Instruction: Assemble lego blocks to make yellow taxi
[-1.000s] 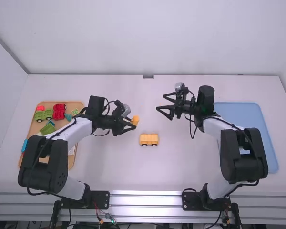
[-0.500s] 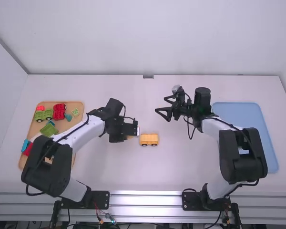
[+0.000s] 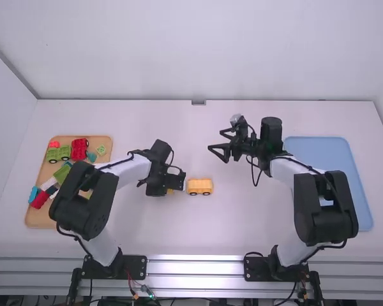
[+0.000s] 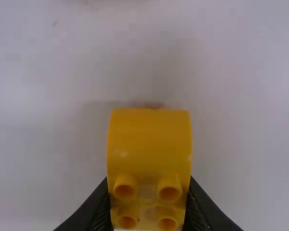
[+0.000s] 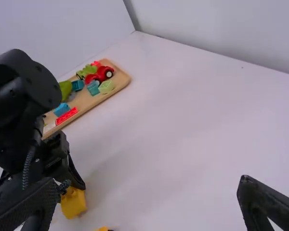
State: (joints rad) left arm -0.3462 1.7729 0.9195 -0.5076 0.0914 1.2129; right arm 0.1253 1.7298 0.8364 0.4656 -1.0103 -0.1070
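My left gripper [image 3: 168,186] is low over the table, just left of the yellow wheeled base [image 3: 200,186]. Its fingers, in the left wrist view, are shut on a yellow curved block [image 4: 149,144], so the left gripper [image 4: 147,204] has its tips at the block's sides, with the block's hollow studs between them. From the right wrist view the held block [image 5: 73,203] hangs below the left gripper, near the base [image 5: 104,229]. Up and right of the base, the right gripper [image 3: 216,141] stands open and empty; the right wrist view shows this right gripper [image 5: 148,199] spread wide.
At the far left a wooden tray [image 3: 35,217] holds red, green, blue and white blocks and small vehicles. A blue tray [image 3: 362,204] lies at the right, partly under the right arm.
The left gripper has swung from pointing sideways to pointing down, bringing the yellow block lower and left of the base. The right arm has shifted slightly left, then held still.
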